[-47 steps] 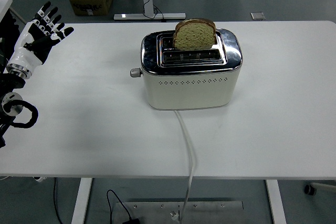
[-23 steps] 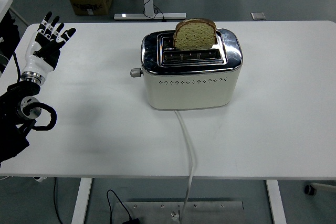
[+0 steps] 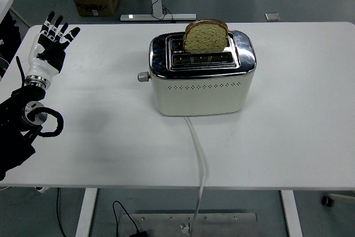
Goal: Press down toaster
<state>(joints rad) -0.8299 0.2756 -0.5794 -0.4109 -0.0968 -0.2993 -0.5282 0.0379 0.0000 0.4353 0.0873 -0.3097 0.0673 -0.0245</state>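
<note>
Left hand (image 3: 51, 41) spread; cream toaster (image 3: 201, 79) holds raised bread (image 3: 205, 36).

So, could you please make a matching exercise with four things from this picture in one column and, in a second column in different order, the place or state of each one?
Things:
1. bread slice
2. lever knob
3. power cord
4. left hand

Places or states:
A. runs over the table's near edge
B. fingers spread, holding nothing, above the table's left part
C. stands up out of the toaster's far slot
D. sticks out from the toaster's left end

Pairs: 1-C, 2-D, 3-A, 4-B
</note>
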